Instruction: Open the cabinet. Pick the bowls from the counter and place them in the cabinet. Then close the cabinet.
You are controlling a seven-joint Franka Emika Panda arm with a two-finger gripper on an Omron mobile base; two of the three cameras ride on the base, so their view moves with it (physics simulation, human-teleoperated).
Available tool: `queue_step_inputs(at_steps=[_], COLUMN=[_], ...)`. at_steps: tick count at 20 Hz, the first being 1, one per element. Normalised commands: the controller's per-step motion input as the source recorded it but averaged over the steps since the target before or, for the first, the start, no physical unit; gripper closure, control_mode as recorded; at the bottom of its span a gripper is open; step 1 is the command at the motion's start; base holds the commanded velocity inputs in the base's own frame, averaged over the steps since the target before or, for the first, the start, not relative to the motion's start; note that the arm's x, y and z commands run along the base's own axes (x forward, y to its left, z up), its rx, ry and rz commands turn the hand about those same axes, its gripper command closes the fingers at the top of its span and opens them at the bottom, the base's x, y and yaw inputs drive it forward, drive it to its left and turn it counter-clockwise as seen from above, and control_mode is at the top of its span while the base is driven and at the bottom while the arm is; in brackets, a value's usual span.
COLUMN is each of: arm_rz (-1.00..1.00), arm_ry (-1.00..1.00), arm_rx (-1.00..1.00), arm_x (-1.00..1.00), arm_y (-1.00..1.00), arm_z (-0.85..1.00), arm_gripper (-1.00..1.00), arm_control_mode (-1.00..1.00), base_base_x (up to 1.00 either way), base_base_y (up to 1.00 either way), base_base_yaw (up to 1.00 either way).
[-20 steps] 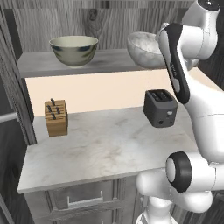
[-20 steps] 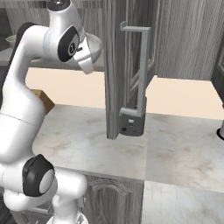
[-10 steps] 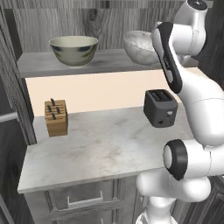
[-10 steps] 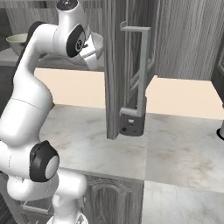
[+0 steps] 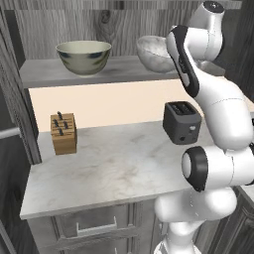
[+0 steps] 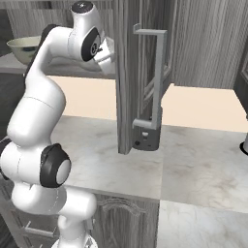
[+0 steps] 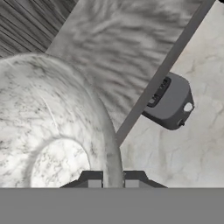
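Note:
The cabinet stands open, its grey shelf [image 5: 119, 70] in the left base view and its right door [image 6: 138, 72] swung out toward me in the right base view. The beige-olive bowl [image 5: 83, 56] sits on the shelf's left part. The white-grey marbled bowl [image 5: 153, 51] is at the shelf's right part, low over it or resting on it. In the hand view my gripper [image 7: 113, 178] is shut on the rim of the marbled bowl [image 7: 48, 127]. The arm hides the hand in the left base view. The counter [image 5: 114, 168] lies below.
A dark toaster [image 5: 182, 122] stands on the counter's right, below the shelf's front edge. A wooden knife block [image 5: 63, 133] stands at the left. The open door's bar handle [image 6: 158, 77] juts out close to the arm's right. Drawer fronts [image 5: 94, 225] sit below.
The arm has swung up and left, carrying the marbled bowl a little farther left along the shelf. The beige-olive bowl has not moved.

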Motion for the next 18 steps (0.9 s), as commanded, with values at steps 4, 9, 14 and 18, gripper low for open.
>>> queue_step_inputs(at_steps=[4,9,14,18], arm_rz=[0.04,0.05,0.04,0.00], arm_ry=[0.00,0.00,0.00,0.00], arm_rx=[0.00,0.00,0.00,0.00], arm_x=[0.49,0.52,0.26,0.00], arm_y=[0.00,0.00,0.00,0.00], arm_z=[-0.16,-0.09,-0.11,0.00], arm_gripper=[1.00,1.00,-1.00,-1.00], arm_control_mode=[-1.00,-1.00,-1.00,-1.00], base_base_x=[0.00,0.00,0.00,0.00], base_base_y=[0.00,0.00,0.00,0.00], base_base_yaw=[0.00,0.00,0.00,0.00])
